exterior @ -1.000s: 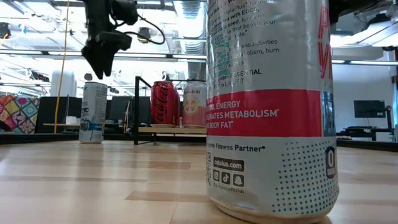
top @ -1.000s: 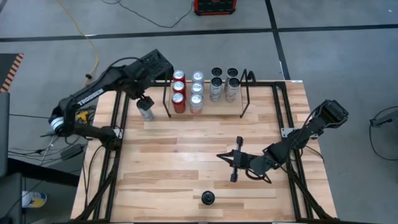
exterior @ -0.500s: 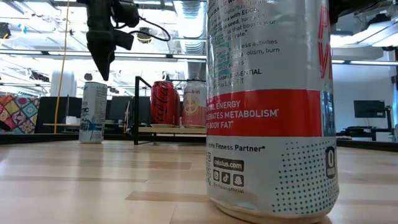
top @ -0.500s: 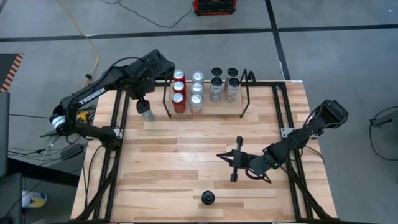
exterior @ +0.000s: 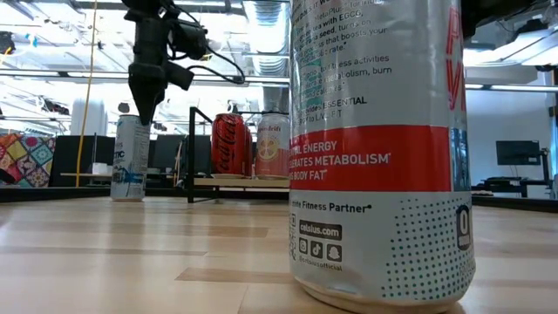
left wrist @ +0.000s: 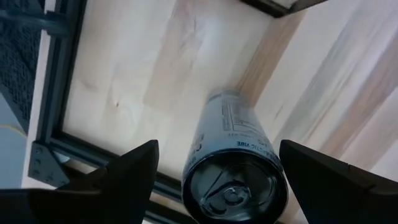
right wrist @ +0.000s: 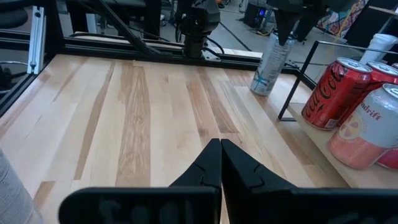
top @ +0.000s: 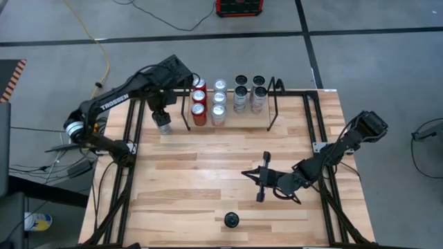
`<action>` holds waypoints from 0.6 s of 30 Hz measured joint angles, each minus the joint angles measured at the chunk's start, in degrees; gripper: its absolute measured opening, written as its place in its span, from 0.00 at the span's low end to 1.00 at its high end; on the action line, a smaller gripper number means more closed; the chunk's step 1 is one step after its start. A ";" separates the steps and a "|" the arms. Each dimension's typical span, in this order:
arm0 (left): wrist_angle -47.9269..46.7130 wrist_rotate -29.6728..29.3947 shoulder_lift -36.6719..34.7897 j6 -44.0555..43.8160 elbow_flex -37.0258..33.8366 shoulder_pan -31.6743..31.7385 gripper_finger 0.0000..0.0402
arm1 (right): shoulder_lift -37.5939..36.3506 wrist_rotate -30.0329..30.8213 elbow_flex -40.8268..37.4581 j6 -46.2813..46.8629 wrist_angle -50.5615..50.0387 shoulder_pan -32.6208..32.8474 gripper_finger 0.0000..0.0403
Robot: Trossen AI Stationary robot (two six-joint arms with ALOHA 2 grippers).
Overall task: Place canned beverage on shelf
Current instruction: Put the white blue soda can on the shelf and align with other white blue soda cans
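A tall silver can (top: 163, 126) stands upright on its base on the wooden table, just left of the shelf (top: 271, 114). The shelf is a black wire rack that carries several red, pink and dark-topped cans. My left gripper (left wrist: 218, 144) points down over the silver can (left wrist: 233, 168), open, with one finger on either side of the can's top and not touching it. In the low view it (exterior: 145, 109) hangs right above that can (exterior: 131, 157). My right gripper (top: 263, 177) waits shut above the table's middle right.
Another can (top: 231, 220) stands near the table's front edge and fills the low view (exterior: 379, 148). Black rail frames (top: 124, 173) (top: 325, 166) run along the table's left and right sides. Bare wood (top: 208, 166) lies between the shelf and the near can.
My left gripper has sunk toward the silver can's top and rolled about its own pointing line, so that its fingers now stand on either side of the can. It has stayed open. The can has not moved.
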 joint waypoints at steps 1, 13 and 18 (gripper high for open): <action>-0.16 -0.18 0.29 -0.07 0.00 0.00 0.79 | 0.00 0.00 0.00 0.02 0.01 0.00 0.06; -5.44 0.31 1.01 -1.26 -0.04 0.00 0.79 | 0.00 -0.03 0.00 2.93 -1.56 0.02 0.06; -5.72 0.30 1.01 -2.58 -0.04 0.00 0.79 | 0.00 -0.11 0.00 3.11 -1.52 0.07 0.06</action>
